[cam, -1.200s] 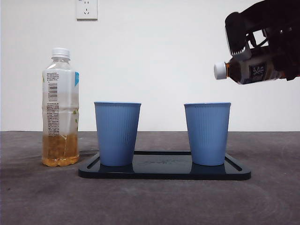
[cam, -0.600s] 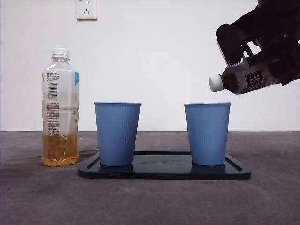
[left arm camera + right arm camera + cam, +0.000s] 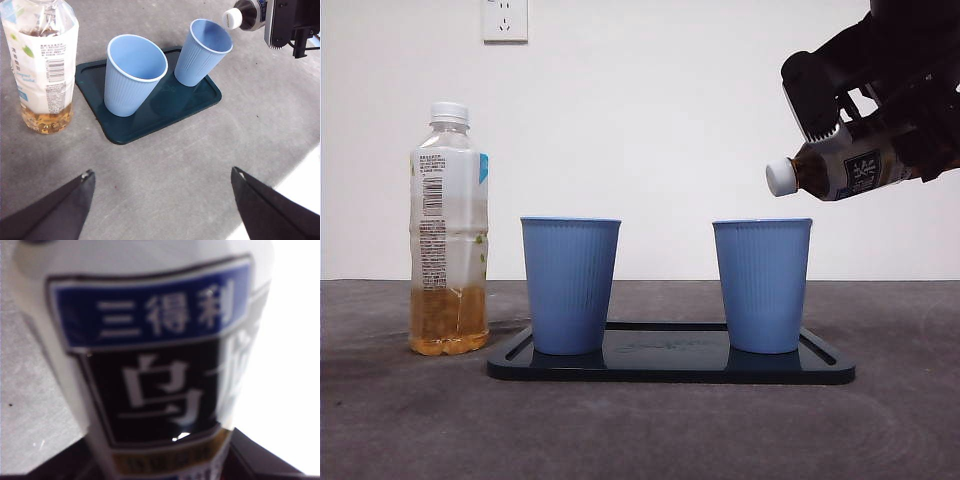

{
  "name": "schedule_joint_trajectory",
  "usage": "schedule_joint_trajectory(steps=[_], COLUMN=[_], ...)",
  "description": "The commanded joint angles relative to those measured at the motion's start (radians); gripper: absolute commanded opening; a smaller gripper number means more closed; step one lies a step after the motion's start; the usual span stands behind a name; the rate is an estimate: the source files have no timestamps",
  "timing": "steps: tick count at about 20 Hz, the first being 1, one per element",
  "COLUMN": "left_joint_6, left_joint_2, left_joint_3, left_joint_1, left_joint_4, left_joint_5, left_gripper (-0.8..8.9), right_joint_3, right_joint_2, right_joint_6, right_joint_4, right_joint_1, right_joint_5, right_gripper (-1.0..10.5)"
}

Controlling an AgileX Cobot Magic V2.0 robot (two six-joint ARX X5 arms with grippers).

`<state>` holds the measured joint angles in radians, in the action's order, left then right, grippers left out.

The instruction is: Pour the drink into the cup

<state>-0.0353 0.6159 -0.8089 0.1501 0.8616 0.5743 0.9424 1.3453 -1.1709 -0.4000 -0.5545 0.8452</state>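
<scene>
- Now right gripper (image 3: pixel 880 110) pinches a dark tea bottle (image 3: pixel 840 170), white-capped, tilted over the right blue cup (image 3: pixel 762 285).
- Label reads 三得利.
- Left gripper (image 3: pixel 160 200) jaws spread.

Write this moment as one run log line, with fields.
right gripper: holds dark bottle tilted | white cap: on, over right cup | left gripper: open, waiting

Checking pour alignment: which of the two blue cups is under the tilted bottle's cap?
The right-hand cup as the front view shows it: the dark tea bottle, held tilted by the right gripper, has its white cap above that rim. The other cup stands nearer the upright bottle.
</scene>
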Motion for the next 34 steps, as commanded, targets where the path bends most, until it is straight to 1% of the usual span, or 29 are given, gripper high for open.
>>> schedule_joint_trajectory(steps=[1,2,4,7,8,9,10,11,12,13,14,17,20,22,24,27,34], left_joint_6=[-0.005,-0.005,-0.005,-0.005,-0.005,-0.005,-0.005,-0.005,-0.005,-0.005,-0.005,-0.001,-0.001,-0.001,0.0,-0.001,-0.001], left_joint_2=[0.005,0.005,0.005,0.005,0.005,0.005,0.005,0.005,0.005,0.005,0.005,0.005,0.005,0.005,0.005,0.005,0.005], left_joint_3=[-0.021,-0.021,-0.021,-0.021,-0.021,-0.021,-0.021,-0.021,-0.021,-0.021,-0.021,-0.021,-0.021,-0.021,-0.021,-0.021,-0.021], left_joint_1=[0.003,0.003,0.003,0.003,0.003,0.003,0.003,0.003,0.003,0.003,0.003,0.003,0.003,0.003,0.003,0.003,0.003], left_joint_4=[-0.009,-0.009,-0.009,-0.009,-0.009,-0.009,-0.009,-0.008,-0.009,-0.009,-0.009,-0.009,-0.01,-0.009,-0.009,-0.008,-0.004], left_joint_5=[0.001,0.001,0.001,0.001,0.001,0.001,0.001,0.001,0.001,0.001,0.001,0.001,0.001,0.001,0.001,0.001,0.001], left_gripper=[4.38,4.38,4.38,4.38,4.38,4.38,4.38,4.38,4.38,4.38,4.39,4.39,4.39,4.39,4.39,4.39,4.39], right_joint_3=[0.04,0.041,0.047,0.055,0.055,0.055,0.055,0.054,0.052,0.045,0.033,-0.047,-0.171,-0.262,-0.351,-0.433,-0.462], right_joint_2=[-0.001,-0.005,-0.026,-0.092,-0.118,-0.151,-0.178,-0.207,-0.229,-0.248,-0.264,-0.303,-0.315,-0.307,-0.29,-0.23,0.024], right_joint_6=[0.129,0.188,0.32,0.574,0.658,0.763,0.85,0.942,0.998,1.04,1.057,1.115,1.204,1.262,1.307,1.341,1.343], right_joint_4=[0.035,0.032,0.019,-0.019,-0.03,-0.039,-0.043,-0.042,-0.032,-0.008,0.02,0.136,0.333,0.483,0.649,0.808,1.055], right_joint_1=[-0.006,-0.004,0.002,0.008,0.018,0.037,0.057,0.087,0.119,0.154,0.182,0.246,0.298,0.316,0.33,0.332,0.332], right_joint_5=[0.031,0.028,-0.014,-0.14,-0.193,-0.269,-0.339,-0.43,-0.517,-0.596,-0.643,-0.743,-0.847,-0.882,-0.902,-0.901,-0.906], right_gripper=[1.4,1.4,1.4,1.4,1.4,1.4,1.4,1.4,1.4,1.4,1.4,1.4,1.4,1.4,1.4,1.4,1.4])
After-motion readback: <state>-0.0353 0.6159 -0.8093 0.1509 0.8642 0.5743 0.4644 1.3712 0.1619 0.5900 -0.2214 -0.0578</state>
